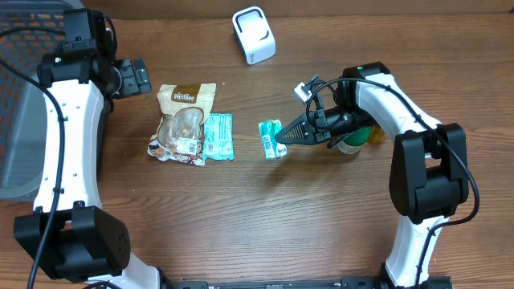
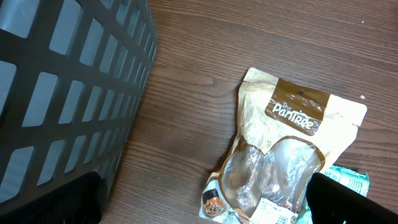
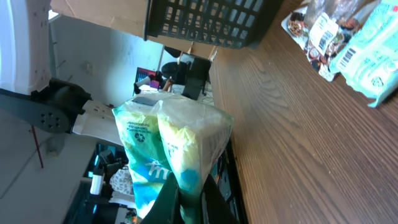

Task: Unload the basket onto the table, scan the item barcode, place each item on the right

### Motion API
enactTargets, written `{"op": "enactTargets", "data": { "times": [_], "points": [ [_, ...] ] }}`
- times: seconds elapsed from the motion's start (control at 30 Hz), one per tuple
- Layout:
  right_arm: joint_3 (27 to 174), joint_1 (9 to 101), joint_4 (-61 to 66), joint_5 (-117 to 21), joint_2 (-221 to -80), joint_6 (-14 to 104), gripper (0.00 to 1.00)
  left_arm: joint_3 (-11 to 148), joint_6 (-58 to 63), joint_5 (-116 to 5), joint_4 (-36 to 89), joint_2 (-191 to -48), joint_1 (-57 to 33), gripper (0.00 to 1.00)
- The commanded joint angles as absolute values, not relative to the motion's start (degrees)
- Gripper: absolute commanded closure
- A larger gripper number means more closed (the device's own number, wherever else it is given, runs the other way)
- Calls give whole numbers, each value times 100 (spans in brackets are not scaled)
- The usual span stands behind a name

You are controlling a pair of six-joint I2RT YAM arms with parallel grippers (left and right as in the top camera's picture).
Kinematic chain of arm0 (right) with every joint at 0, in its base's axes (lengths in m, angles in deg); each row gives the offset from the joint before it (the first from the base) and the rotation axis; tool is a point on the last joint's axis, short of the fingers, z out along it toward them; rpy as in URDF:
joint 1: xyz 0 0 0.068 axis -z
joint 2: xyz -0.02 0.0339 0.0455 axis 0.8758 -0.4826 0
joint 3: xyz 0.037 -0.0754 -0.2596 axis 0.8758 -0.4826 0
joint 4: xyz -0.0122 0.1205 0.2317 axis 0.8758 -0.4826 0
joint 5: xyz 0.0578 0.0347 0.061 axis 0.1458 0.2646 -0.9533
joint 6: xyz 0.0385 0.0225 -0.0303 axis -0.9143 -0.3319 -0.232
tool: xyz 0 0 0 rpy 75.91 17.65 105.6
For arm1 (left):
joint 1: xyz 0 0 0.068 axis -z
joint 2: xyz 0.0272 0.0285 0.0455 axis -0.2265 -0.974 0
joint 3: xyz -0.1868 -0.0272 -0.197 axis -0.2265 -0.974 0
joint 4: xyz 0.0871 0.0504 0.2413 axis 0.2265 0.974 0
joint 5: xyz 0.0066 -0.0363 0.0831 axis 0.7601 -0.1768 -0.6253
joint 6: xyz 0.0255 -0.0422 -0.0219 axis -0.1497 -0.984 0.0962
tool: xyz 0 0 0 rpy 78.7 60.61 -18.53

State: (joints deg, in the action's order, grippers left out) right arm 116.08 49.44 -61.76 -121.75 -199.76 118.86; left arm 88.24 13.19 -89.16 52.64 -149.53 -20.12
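Pack (image 1: pixel 268 133), clamped by its edge in the right tool (image 1: pixel 281 138) well apart from the scanner (image 1: pixel 254 34), may twist or slip free in transit.

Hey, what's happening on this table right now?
The right gripper is shut on a small green packet near mid-table. The white scanner sits at the far edge, apart from the packet. The left gripper hangs open by the snack bag, holding nothing.

Dark wood-grain table (image 1: pixel 241 209), black mesh basket (image 1: pixel 12 120) – left edge
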Motion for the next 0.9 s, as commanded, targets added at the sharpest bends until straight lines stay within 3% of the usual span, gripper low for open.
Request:
{"op": "enactTargets", "data": {
  "times": [0.0, 0.87],
  "points": [
    [11589, 4938, -6178, -12656, -19720, 12312, 96, 8911, 1339, -8992, 5262, -14942, -2058, 0],
    [11584, 4736, -6178, -12695, -19049, 11429, 96, 8911, 1339, -8992, 5262, -14942, -2058, 0]
  ]
}}
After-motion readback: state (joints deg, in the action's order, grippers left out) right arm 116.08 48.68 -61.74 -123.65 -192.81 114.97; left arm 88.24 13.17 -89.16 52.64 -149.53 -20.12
